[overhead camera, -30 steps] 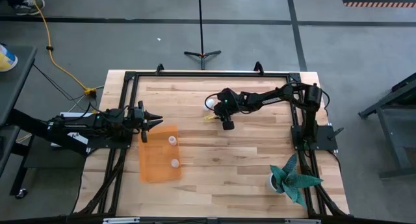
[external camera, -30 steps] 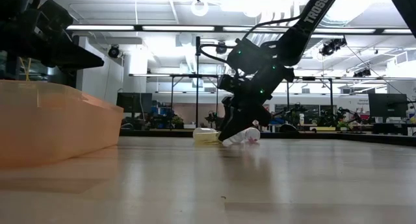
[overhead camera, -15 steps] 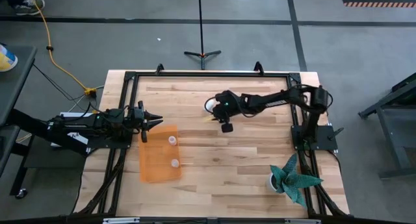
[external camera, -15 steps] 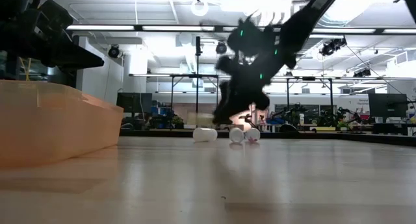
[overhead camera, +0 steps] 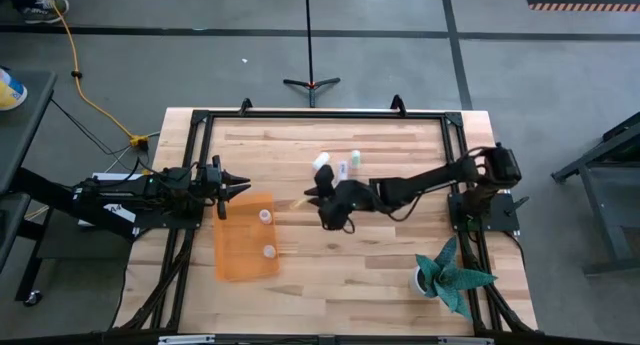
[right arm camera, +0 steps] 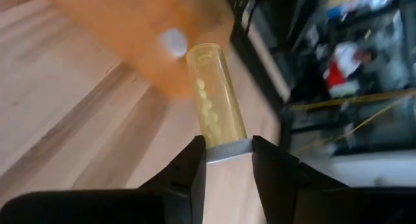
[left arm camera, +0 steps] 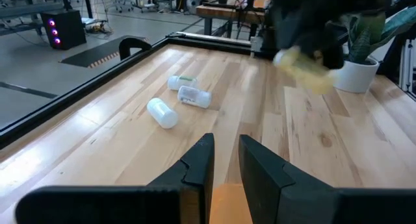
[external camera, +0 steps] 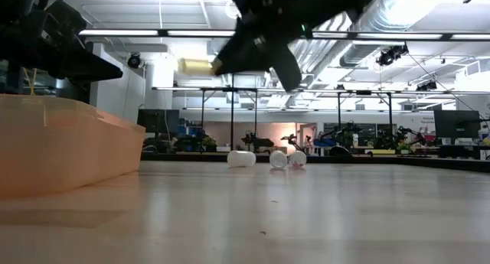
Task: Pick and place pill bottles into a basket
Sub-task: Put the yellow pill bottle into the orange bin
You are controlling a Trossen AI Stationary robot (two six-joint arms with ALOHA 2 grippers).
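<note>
I have the right gripper [overhead camera: 318, 203] out over the middle of the table, between the loose bottles and the basket [overhead camera: 232, 266], its fingers [right arm camera: 279, 169] clamped on the capped end of a yellowish pill bottle [right arm camera: 214, 111]. In the right wrist view I can see the pills inside it and the orange tray beyond its far end. From the low camera, the yellowish pill bottle [external camera: 196, 66] sits well above the tabletop, held roughly level. Three white pill bottles [overhead camera: 340, 165] lie on their sides on the wood toward the far edge of the table, close together; the left wrist view shows them as a small cluster [left arm camera: 181, 99]. The basket rests on the table near the left arm, and I count two white bottles [overhead camera: 266, 234] already inside it. The left gripper [overhead camera: 238, 188] waits just beside the basket's far corner, its fingers [left arm camera: 265, 170] a little apart and holding nothing. A potted plant [overhead camera: 448, 275] stands at the near right corner.
</note>
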